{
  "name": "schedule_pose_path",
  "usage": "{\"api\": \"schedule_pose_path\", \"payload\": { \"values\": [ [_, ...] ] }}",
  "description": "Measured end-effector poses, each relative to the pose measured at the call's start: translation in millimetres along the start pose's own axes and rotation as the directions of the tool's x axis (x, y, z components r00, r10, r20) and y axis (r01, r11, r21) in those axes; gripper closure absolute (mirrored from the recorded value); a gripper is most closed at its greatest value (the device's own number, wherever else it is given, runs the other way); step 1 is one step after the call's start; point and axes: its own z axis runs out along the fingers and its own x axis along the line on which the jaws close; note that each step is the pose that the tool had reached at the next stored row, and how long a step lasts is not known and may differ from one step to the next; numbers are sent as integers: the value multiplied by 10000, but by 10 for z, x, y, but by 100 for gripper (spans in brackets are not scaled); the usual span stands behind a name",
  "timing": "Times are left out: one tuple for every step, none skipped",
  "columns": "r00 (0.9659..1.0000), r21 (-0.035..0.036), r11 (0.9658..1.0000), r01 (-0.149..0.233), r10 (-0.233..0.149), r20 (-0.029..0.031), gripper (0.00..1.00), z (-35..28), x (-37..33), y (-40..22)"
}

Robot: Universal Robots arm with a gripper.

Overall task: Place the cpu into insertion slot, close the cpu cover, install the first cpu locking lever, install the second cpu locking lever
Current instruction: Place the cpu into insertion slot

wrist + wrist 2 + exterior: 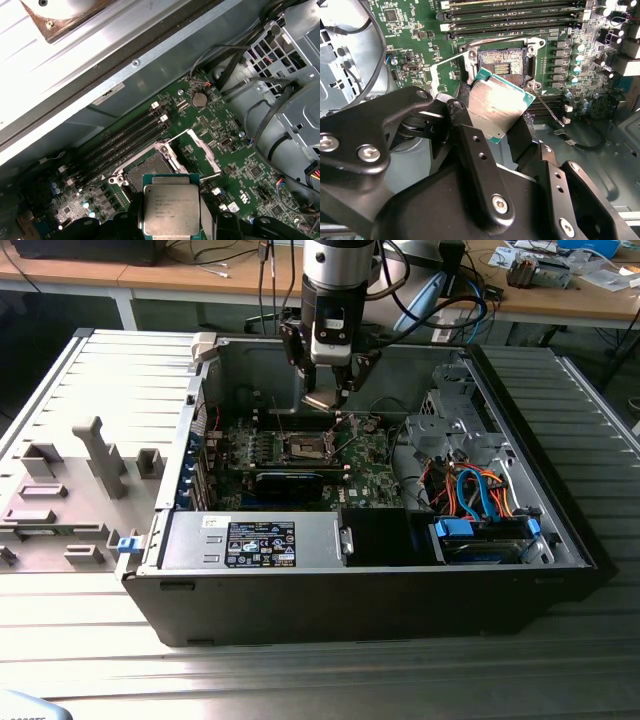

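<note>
- the gripper (496, 122) has its fingers (470, 150) clamped on opposite edges of the cpu (497, 107); the metal top faces up, probably so the contacts face down for seating
- the cpu hangs above the insertion slot (502, 62), not yet in it
- the cpu cover (202, 152) stands swung open beside the slot, leaving the way clear
- beyond, the motherboard (375, 465) lies in the computer case (300, 610)

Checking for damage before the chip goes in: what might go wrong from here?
The cpu, clamped in the gripper above the open socket, looks turned relative to it; lowered so, it may seat askew and bend contacts. The open cpu cover and a thin locking lever stand close beside the socket; the gripper might snag them.
</note>
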Motion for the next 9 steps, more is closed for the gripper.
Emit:
{"api": "schedule_pose_path", "payload": {
  "values": [
    [10000,0,10000,-9,9,0,46,0,0,0],
    [10000,0,10000,-20,20,1,46,1,0,0],
    [10000,0,10000,-30,30,2,46,1,0,0],
    [10000,-1,10000,-45,45,2,46,2,0,0],
    [10000,-1,10000,-55,55,3,46,2,0,0],
    [10000,-1,10000,-67,67,4,46,3,0,0],
    [10000,-1,10000,-78,78,4,46,3,0,0],
    [10000,-2,10000,-95,95,5,46,4,0,0],
    [9999,-1,9999,-106,106,6,46,4,0,0]
  ]
}}
